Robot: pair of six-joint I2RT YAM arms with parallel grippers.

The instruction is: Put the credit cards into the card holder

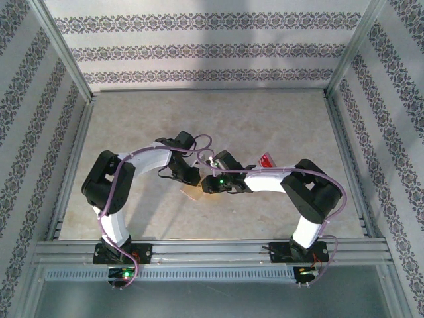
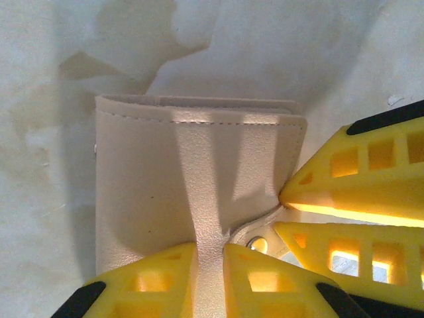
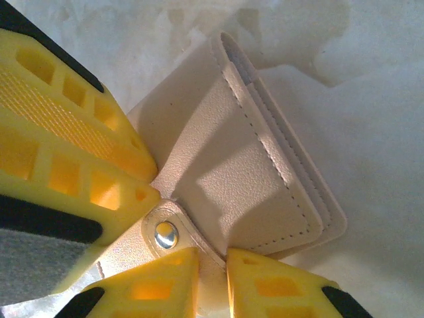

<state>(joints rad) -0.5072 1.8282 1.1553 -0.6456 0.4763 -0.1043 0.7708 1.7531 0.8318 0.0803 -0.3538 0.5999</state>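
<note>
Beige-toned: observed card holder [image 2: 199, 165] over worktop [image 2: 278, 53], left tool [image 2: 211, 255] part open near strap, right tool [image 3: 212, 260] part open near snap.

Three cameras, one card holder [image 1: 194, 192] in the middle!
Top external looks down from high and well back, so the card holder sits small at mid-frame. Left wrist hangs right over its closed cover, and right wrist crowds in from another side (just as tight). Both wrist views share the snap tab [image 2: 255, 244].
</note>
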